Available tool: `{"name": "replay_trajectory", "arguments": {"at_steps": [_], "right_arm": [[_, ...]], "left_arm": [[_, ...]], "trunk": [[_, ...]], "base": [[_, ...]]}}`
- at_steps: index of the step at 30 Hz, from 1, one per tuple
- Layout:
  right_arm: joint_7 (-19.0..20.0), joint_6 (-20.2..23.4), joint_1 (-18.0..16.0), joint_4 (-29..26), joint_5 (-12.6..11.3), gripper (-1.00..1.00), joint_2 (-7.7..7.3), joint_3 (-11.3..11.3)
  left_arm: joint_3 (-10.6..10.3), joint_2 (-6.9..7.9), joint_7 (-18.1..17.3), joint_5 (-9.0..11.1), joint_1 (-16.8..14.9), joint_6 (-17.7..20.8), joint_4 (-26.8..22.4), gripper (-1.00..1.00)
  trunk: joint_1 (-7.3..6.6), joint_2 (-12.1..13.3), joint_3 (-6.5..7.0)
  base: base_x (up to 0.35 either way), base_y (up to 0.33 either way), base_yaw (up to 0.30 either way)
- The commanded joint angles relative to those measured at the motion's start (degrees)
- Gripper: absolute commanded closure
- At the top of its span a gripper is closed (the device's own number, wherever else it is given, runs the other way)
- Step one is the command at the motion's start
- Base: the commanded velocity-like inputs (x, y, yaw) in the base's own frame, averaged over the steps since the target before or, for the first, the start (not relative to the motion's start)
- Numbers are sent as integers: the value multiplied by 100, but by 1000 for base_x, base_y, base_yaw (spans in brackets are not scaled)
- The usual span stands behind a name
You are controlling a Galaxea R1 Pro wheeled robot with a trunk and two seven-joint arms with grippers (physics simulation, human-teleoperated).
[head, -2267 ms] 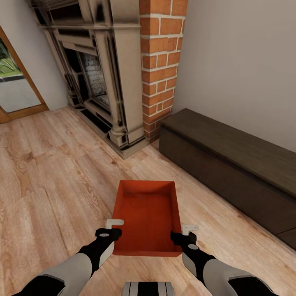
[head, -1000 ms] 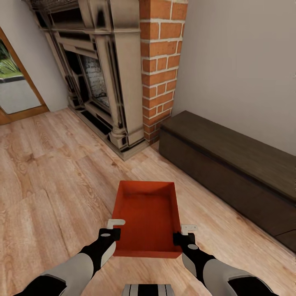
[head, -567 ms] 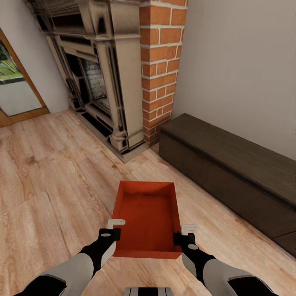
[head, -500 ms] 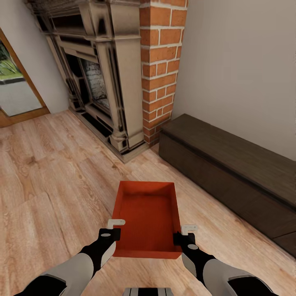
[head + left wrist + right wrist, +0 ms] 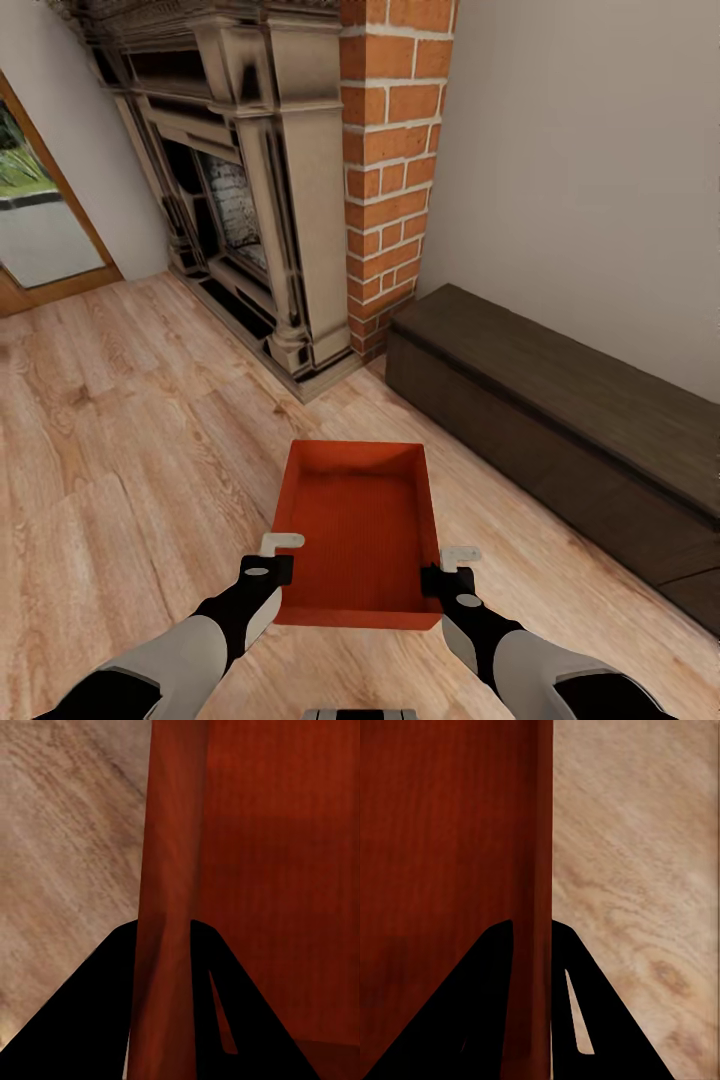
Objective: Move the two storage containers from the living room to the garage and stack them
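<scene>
One orange-red storage container [image 5: 358,530], lidless and empty, hangs above the living room's wood-plank floor, held between both arms. My left gripper [image 5: 280,556] is shut on its left wall near the close end, and my right gripper [image 5: 447,566] is shut on its right wall. In the left wrist view the container wall [image 5: 169,870] runs between the two black fingers [image 5: 97,1005]. In the right wrist view the container wall [image 5: 538,855] is pinched between the fingers [image 5: 600,1012] in the same way.
A red-brick fireplace [image 5: 385,170] with a beige surround [image 5: 260,190] stands ahead. A long dark wooden bench [image 5: 560,420] lines the right wall. A wood-framed glass door [image 5: 40,220] is at the far left. Open plank floor [image 5: 120,440] lies to the left.
The whole view has drifted: the fireplace and bench sit slightly lower and farther right in the picture, so the camera moved. The container and both grippers keep their places relative to each other.
</scene>
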Motion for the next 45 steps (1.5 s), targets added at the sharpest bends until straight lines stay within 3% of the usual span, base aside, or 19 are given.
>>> {"name": "replay_trajectory", "arguments": {"at_steps": [1,45], "right_arm": [[-51,-23,-4,5,-48,100,2,-97],[-67,-24,-4,13,-56,100,45,-107]], "left_arm": [[-13,64,78,-19,0,39,-12,100],[-16,67,79,-19,0,38,-16,100]], "trunk": [[-23,40,15],[-990,1805,805]], "base": [[0,0,0],[0,0,0]]}}
